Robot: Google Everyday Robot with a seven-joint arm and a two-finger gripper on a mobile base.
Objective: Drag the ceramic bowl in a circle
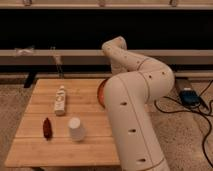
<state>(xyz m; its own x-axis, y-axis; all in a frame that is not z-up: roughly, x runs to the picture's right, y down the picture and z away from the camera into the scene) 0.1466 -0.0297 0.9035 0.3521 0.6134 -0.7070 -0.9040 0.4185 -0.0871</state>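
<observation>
1. Mostly hidden ceramic bowl (102,93): only an orange-red sliver shows at the tabletop's (65,150) right side, behind the arm (134,107).
2. Claw: out of sight behind the arm, can't tell its grip.
3. White cup (76,129), bottle (60,100) and dark red item (47,128) sit left of the bowl.

Looks like a robotics lab or test bay, not a home. Large white perforated robot arm (135,100) bends over a plain light wooden bench (35,145); its hand is hidden behind the arm, by the bench's far right part. Speckled hard floor (185,140), loose black cables (165,107) running to a blue box (188,96), pale horizontal rails (50,53) across a dark back wall (60,27).
</observation>
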